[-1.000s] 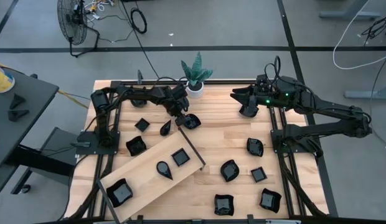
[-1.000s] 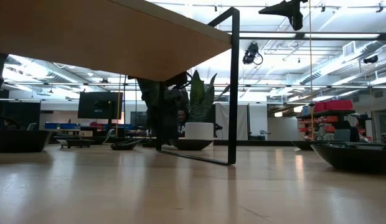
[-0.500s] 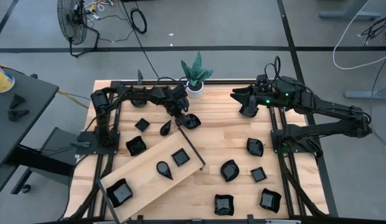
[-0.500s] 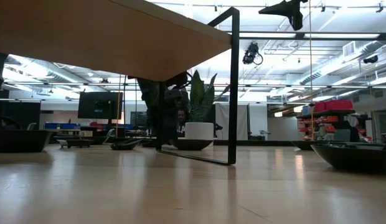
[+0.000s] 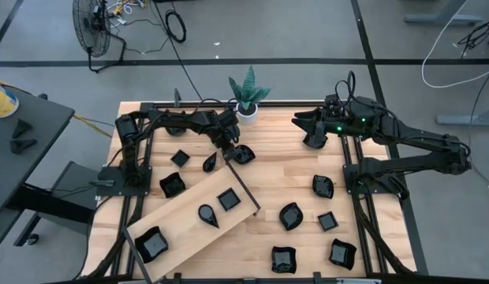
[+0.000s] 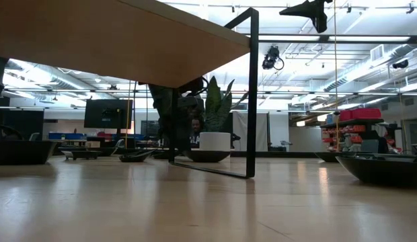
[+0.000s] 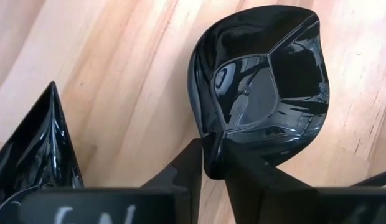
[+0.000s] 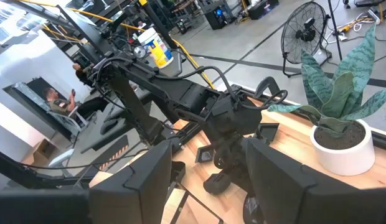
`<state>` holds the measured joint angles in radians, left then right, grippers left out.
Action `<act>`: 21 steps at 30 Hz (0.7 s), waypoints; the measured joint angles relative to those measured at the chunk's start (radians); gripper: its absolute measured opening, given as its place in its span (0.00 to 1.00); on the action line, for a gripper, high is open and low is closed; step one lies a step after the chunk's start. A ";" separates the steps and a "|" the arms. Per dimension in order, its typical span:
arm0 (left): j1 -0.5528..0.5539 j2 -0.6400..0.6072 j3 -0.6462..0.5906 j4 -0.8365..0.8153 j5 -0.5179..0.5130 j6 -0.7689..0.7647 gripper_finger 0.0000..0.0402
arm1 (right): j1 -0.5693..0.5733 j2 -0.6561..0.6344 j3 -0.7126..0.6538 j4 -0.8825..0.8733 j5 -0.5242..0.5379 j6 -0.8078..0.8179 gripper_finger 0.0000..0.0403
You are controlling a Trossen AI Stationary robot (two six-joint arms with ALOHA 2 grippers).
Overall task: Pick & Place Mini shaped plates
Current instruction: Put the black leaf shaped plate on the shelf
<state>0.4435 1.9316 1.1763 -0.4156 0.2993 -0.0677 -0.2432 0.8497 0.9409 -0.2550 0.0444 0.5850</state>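
Now the left gripper (image 7: 213, 163) has its jaws clamped on a teardrop plate's (image 7: 261, 81) rim near the counter's (image 5: 284, 170) far edge; the right gripper's (image 8: 208, 180) jaws stand apart.

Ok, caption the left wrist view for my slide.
Left gripper pinching the rim of a glossy black teardrop plate on the light wooden table.

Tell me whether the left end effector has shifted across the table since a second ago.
No. In the high view the left end effector sits at the same spot below the white pot, on the rim of the same plate.
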 joint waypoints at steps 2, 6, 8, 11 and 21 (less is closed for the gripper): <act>0.000 0.000 0.000 0.000 0.000 0.000 0.13 | 0.000 0.000 0.000 0.000 0.000 0.000 0.52; 0.000 0.000 0.000 0.000 0.011 0.000 0.06 | 0.000 0.000 0.000 0.000 0.000 0.000 0.52; 0.000 -0.001 0.000 0.000 0.012 -0.002 0.02 | 0.000 0.000 0.000 0.000 0.000 0.000 0.52; 0.000 -0.001 0.000 0.000 0.013 -0.006 0.01 | 0.000 0.000 0.000 0.000 0.000 0.000 0.52; 0.000 -0.002 0.007 -0.011 0.029 -0.027 0.01 | 0.000 0.000 0.000 0.000 -0.011 0.000 0.52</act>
<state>0.4435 1.9301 1.1837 -0.4269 0.3284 -0.0944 -0.2432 0.8497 0.9413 -0.2550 0.0330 0.5850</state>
